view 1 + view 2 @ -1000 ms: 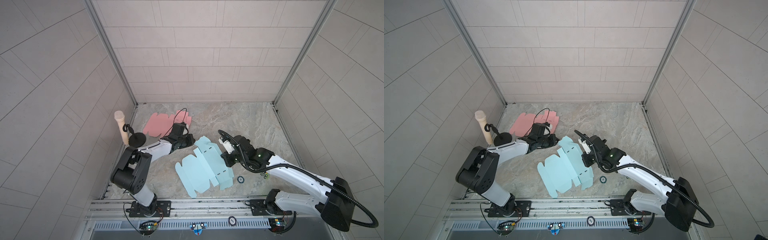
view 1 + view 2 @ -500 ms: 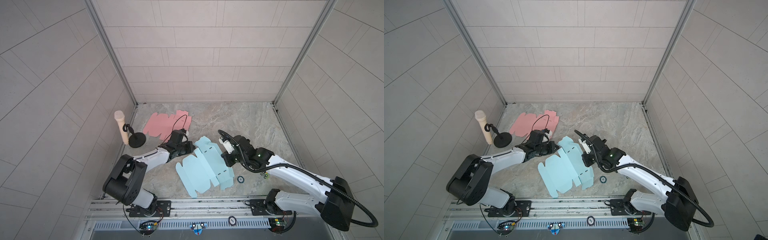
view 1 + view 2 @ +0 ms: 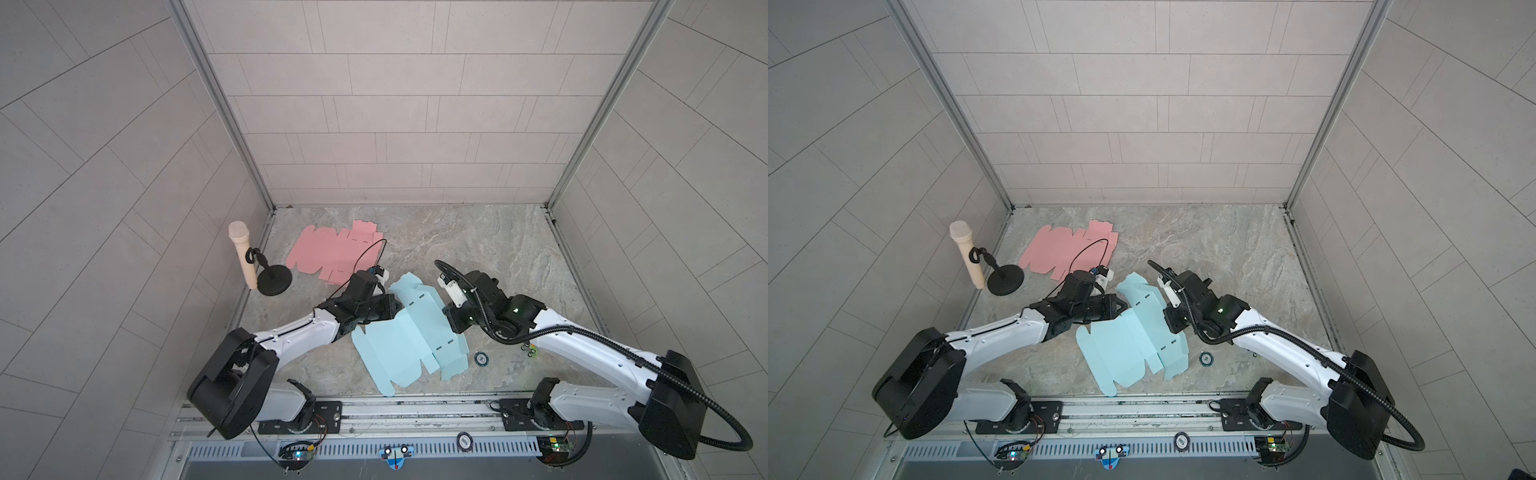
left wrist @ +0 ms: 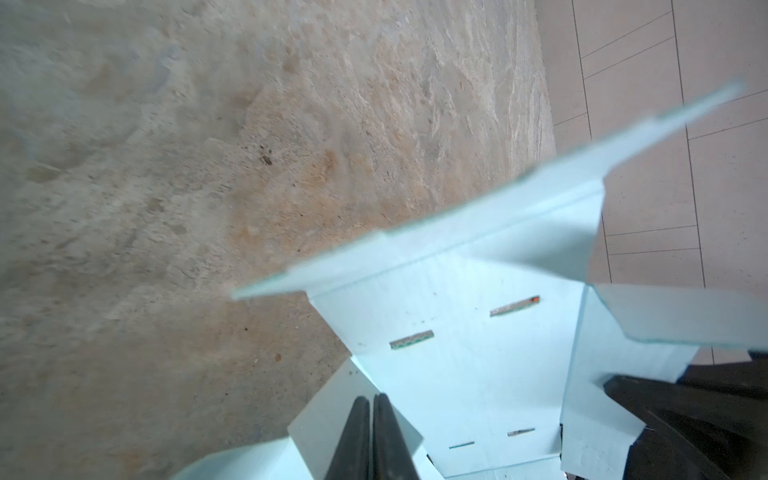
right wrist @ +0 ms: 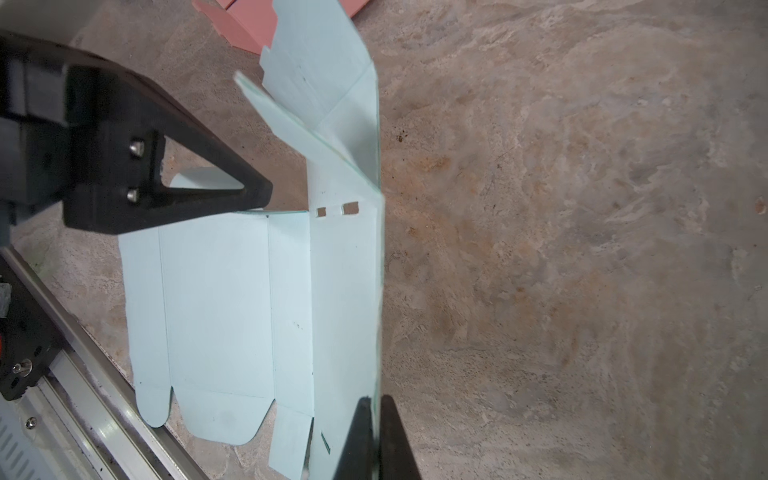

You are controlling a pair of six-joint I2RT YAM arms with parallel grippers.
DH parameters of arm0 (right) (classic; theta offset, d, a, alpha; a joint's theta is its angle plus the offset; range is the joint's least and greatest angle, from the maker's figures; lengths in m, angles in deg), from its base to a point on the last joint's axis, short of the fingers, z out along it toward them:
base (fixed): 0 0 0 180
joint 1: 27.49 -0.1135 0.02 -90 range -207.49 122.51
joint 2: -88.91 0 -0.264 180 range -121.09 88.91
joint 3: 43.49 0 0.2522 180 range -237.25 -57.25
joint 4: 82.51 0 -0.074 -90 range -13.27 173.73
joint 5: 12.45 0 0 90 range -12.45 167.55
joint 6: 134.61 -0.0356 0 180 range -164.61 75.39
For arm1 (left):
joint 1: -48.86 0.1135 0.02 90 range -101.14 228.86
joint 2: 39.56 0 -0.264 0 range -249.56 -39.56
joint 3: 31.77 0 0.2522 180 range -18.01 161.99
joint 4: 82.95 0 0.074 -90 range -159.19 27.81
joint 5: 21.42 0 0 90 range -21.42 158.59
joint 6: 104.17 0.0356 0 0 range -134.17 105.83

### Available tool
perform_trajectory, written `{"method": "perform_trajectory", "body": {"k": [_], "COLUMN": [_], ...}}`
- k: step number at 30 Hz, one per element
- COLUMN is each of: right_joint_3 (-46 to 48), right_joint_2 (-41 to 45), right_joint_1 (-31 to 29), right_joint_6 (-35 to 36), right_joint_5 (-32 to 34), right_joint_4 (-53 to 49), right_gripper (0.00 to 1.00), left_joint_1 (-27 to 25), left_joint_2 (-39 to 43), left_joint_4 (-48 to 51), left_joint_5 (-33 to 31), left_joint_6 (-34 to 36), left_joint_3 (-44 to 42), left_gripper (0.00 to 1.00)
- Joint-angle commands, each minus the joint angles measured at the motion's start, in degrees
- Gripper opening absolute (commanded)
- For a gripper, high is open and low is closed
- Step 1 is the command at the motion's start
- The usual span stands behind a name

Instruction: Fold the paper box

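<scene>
The paper box (image 3: 399,345) (image 3: 1121,345) is a flat light blue cut-out lying mid-floor in both top views. My right gripper (image 5: 376,401) (image 3: 451,326) is shut on its right side panel, and that panel stands lifted off the floor on edge. My left gripper (image 4: 371,400) (image 3: 398,309) (image 3: 1123,305) is shut, with nothing seen between its fingers. Its tip sits over a small flap at the box's upper left edge (image 4: 332,419). In the right wrist view the left gripper (image 5: 266,195) is right at the sheet's edge (image 5: 216,299).
A pink flat box cut-out (image 3: 332,257) (image 3: 1067,253) lies at the back left. A beige microphone on a black round stand (image 3: 243,259) is by the left wall. A small round disc (image 3: 481,358) lies right of the blue sheet. The metal rail (image 3: 395,409) runs along the front.
My left arm has swung from beside the pink sheet, to the right and nearer, up to the blue box's left edge. The right arm and its grip have not moved.
</scene>
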Motion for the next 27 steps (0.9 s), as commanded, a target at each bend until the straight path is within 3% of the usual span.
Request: {"method": "perform_trajectory", "body": {"k": [1, 6, 13, 19, 27], "right_joint_3": [-3.29, -7.56, -9.38, -11.01, -12.44], "right_joint_2": [-1.02, -3.71, -5.45, -8.9, -14.98], "right_joint_1": [-0.96, -1.84, -6.51, -10.09, -14.04], "right_joint_6": [2.77, 7.74, 13.04, 16.86, 21.31], "right_joint_5": [3.6, 9.22, 22.46, 29.5, 34.91], "right_joint_4": [-3.04, -9.62, -12.48, -11.44, -9.78], "right_gripper": [0.0, 0.0, 0.0, 0.0, 0.0], "left_joint_1": [-2.42, 0.33, 11.78, 17.2, 16.87], "left_joint_2": [1.45, 4.33, 7.89, 0.74, -13.32], "left_joint_4": [-1.53, -1.73, -0.48, -1.71, -6.41], "left_joint_5": [-1.34, -0.67, 2.67, 3.06, 6.27], "left_joint_6": [-1.89, -0.85, 0.84, 0.95, 0.82], "left_joint_3": [-1.17, -1.89, -0.95, 4.07, 10.98], "left_gripper": [0.09, 0.09, 0.1, 0.1, 0.15]}}
